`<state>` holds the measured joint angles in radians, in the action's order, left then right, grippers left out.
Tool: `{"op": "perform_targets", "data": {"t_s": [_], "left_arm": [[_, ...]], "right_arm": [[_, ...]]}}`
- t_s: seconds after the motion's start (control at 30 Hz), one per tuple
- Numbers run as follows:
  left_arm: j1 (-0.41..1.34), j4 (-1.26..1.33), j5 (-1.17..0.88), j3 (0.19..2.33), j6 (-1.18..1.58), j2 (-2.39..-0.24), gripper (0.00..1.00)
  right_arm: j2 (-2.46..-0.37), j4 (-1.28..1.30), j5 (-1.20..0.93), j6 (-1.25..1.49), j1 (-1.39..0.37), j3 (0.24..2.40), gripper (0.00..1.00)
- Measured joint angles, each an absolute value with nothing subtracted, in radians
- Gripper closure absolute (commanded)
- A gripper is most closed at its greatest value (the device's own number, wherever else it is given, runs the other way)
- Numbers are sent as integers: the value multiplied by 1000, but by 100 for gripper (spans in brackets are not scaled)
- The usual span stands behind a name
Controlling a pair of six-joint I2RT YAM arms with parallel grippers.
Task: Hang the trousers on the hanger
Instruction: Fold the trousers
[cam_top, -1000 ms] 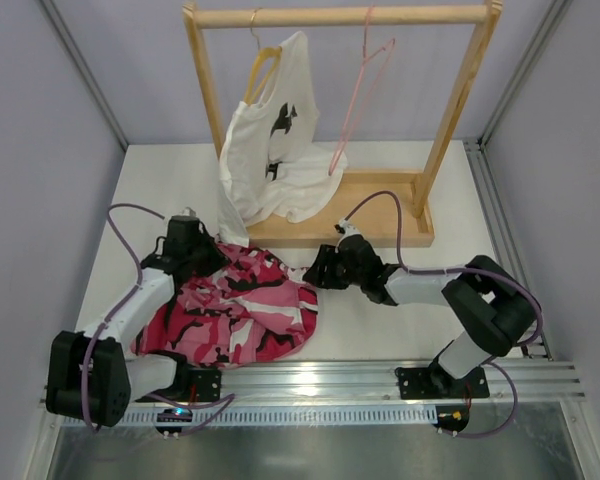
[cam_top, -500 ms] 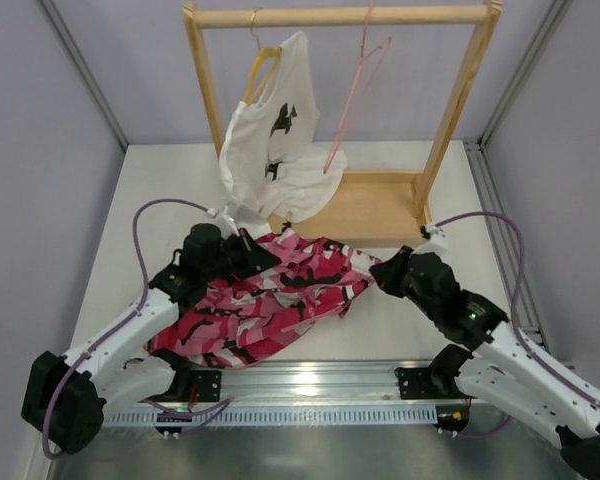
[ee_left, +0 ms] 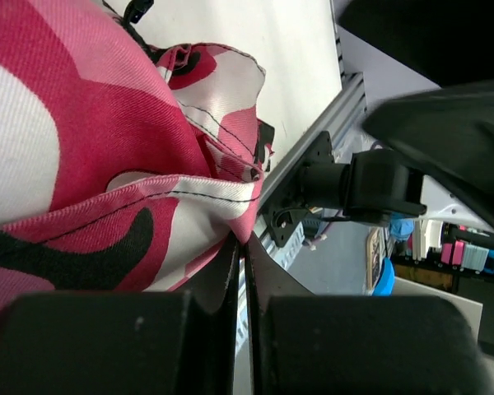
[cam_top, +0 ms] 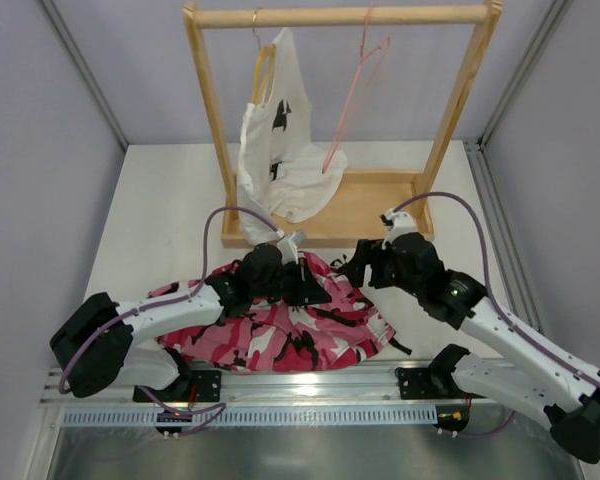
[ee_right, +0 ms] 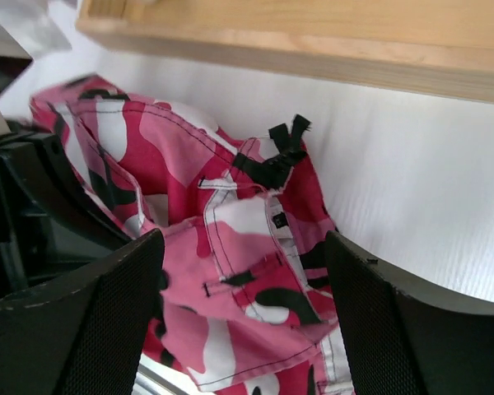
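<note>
Trousers [cam_top: 300, 345] shifted rightward; left fingers [ee_left: 107, 346] clamp their edge, right fingers [ee_right: 403, 329] spread above.

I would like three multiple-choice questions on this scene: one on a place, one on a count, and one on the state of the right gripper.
1. Where is the pink hanger?
A. Hung on the rack's top rail
B. Lying on the trousers
C. Held in the right gripper

2. How many hangers hang on the top rail?
A. One
B. Two
C. Three

3. The fingers of the right gripper are:
A. Open
B. Shut on the trousers
C. Shut on the pink hanger

Answers:
1 A: its hook sits over the top rail.
2 B: the pink hanger, and the wooden hanger that carries the white T-shirt.
3 A: the right wrist view shows its fingers wide apart above the cloth.
</note>
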<state>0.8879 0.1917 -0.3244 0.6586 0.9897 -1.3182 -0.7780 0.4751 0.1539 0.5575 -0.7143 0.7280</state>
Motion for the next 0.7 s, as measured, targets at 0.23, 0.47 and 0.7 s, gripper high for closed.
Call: {"op": "perform_targets", "data": {"t_s": [0.23, 0.47, 0.7], "left_arm": [[903, 229, -327, 569, 991, -1256, 100], [904, 189, -317, 455, 965, -1036, 98], [904, 139, -291, 450, 961, -1038, 75]], "right_arm": [[-1095, 238, -227, 361, -596, 729, 14], [-1185, 19, -562, 299, -529, 677, 11], [-1277, -125, -722, 294, -535, 673, 15]]}}
